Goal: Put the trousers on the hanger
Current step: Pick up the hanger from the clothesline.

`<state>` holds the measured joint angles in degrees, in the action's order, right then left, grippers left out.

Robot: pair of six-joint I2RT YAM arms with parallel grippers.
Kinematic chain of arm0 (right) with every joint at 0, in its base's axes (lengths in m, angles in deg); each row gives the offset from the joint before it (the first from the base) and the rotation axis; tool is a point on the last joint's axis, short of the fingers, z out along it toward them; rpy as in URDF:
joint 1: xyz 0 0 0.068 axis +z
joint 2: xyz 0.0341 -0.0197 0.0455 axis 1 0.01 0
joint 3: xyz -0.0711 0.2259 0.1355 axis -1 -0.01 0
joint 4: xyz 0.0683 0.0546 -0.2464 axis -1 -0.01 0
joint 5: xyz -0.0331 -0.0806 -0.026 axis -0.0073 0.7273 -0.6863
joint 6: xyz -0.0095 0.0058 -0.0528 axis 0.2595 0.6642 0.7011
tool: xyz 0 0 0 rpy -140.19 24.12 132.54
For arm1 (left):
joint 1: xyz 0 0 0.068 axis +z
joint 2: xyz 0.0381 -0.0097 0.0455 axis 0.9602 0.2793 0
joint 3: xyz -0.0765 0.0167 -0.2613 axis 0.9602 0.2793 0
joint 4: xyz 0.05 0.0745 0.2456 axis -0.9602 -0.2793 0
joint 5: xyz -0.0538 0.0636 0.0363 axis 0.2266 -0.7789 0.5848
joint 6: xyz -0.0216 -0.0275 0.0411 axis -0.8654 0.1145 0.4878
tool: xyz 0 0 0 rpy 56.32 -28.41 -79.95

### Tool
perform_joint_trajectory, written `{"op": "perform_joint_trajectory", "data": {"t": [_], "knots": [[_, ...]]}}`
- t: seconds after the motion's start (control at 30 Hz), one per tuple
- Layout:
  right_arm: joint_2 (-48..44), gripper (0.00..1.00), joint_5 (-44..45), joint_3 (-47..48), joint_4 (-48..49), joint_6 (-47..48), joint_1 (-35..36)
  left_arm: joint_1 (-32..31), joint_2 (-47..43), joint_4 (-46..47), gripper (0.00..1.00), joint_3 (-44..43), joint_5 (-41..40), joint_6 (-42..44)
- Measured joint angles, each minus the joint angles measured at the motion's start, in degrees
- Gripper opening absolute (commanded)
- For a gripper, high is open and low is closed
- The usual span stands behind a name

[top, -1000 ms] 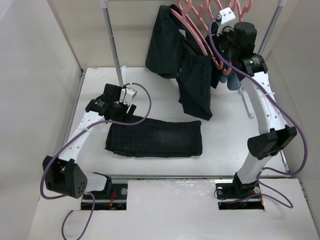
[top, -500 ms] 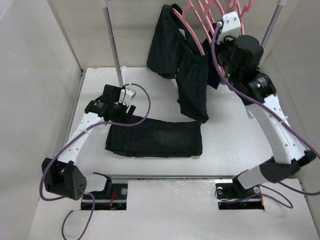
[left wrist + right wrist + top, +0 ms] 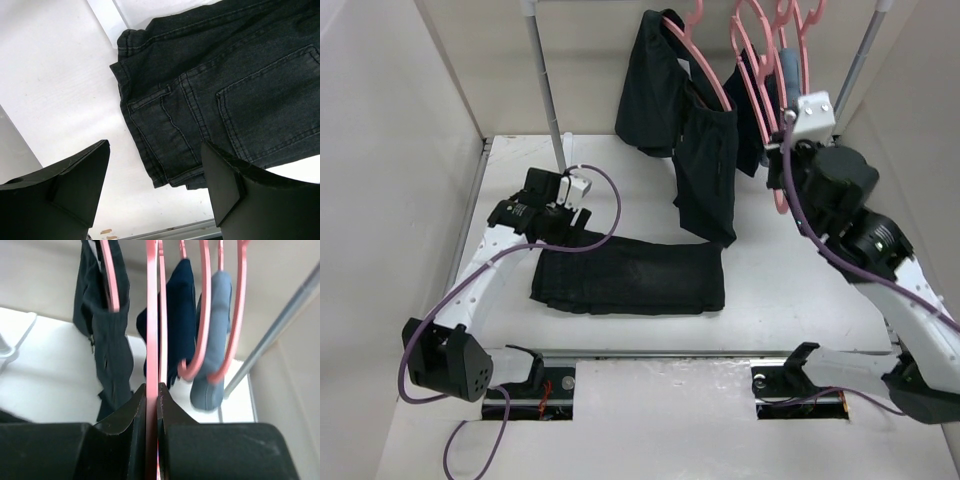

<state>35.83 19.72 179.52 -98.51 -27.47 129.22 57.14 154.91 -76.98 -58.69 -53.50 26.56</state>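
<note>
Trousers (image 3: 630, 277) lie folded flat on table (image 3: 800, 290), centre-left. Left gripper (image 3: 155, 185) above waistband end, jaws apart. Right gripper (image 3: 151, 392) raised by rack, jaws pinched on pink hanger (image 3: 151, 315).

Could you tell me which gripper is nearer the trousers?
Left. The left gripper hangs open just above the trousers; the right gripper is up at the rack, shut on the hanger.
</note>
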Motion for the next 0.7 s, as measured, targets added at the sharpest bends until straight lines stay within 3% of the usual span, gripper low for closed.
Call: {"op": "perform_joint_trajectory", "data": {"t": [0.27, 0.5, 0.7], "knots": [[-12.9, 0.00, 4.3, -5.7, -2.2, -5.9, 9.7, 0.0, -1.9, -0.5, 0.72, -4.5, 1.3, 0.4], [-12.6, 0.00, -9.0, -1.3, -2.5, -6.1, 11.3, 0.0, -2.8, -0.3, 0.72, -11.9, 4.7, 0.1], [-7.9, 0.00, -17.6, -2.1, 3.7, -7.9, 11.8, 2.9, -6.8, 1.0, 0.72, -16.5, 9.6, -2.4]]}}
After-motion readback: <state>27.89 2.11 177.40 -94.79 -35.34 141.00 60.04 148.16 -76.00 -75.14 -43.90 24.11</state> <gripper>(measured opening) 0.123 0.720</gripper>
